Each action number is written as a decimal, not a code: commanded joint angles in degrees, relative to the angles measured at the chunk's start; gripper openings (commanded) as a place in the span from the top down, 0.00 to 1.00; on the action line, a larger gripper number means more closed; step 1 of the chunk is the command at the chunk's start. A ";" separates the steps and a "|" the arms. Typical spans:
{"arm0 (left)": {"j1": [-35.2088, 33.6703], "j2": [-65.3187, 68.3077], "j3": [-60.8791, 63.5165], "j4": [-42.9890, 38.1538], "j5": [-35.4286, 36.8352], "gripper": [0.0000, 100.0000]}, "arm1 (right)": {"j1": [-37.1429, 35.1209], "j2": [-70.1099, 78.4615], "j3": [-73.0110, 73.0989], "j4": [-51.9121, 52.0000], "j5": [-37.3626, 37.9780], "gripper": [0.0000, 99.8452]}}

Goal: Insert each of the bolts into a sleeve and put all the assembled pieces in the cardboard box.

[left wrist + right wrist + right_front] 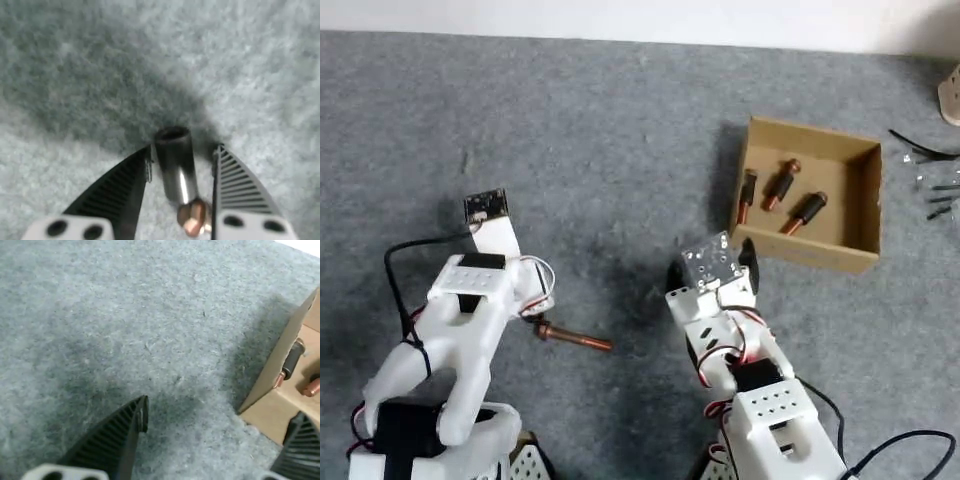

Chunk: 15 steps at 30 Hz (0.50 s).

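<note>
A black sleeve (174, 160) stands between the fingers of my left gripper (183, 149), which is open, with a gap showing on one side. A copper bolt head (192, 217) sits close to the sleeve's near end. In the high view the copper bolt (575, 340) lies on the mat just right of my left arm (470, 290). The cardboard box (810, 255) holds three assembled pieces (782, 185). My right gripper (220, 410) is open and holds nothing, low over the mat beside the box wall (280, 365).
A grey felt mat (620, 150) covers the table. Black ties and small parts (932, 185) lie right of the box, and a beige object (950, 95) sits at the far right edge. Open mat stretches between the arms and behind them.
</note>
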 commanded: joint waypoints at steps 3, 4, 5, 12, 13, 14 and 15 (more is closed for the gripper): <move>-1.01 0.13 0.66 -4.84 0.44 0.81 | 0.57 -1.01 -0.22 0.22 0.53 0.62; -1.01 0.13 0.75 -5.01 0.44 0.81 | 0.57 -1.01 -0.22 0.22 0.53 0.62; -1.01 0.13 0.75 -5.01 0.44 0.81 | 0.57 -1.01 -0.04 0.31 0.53 0.62; -0.75 0.13 0.84 -5.01 0.44 0.81 | 0.92 -1.10 1.45 0.22 0.53 0.62; -0.75 0.13 0.92 -4.84 0.44 0.81 | 0.92 -1.10 1.45 0.22 0.53 0.62; -0.75 0.13 0.92 -4.84 0.35 0.82 | 0.92 -1.10 1.45 0.22 0.53 0.62; -0.75 0.13 0.92 -4.75 0.35 0.85 | 0.92 -1.10 1.45 0.22 0.53 0.62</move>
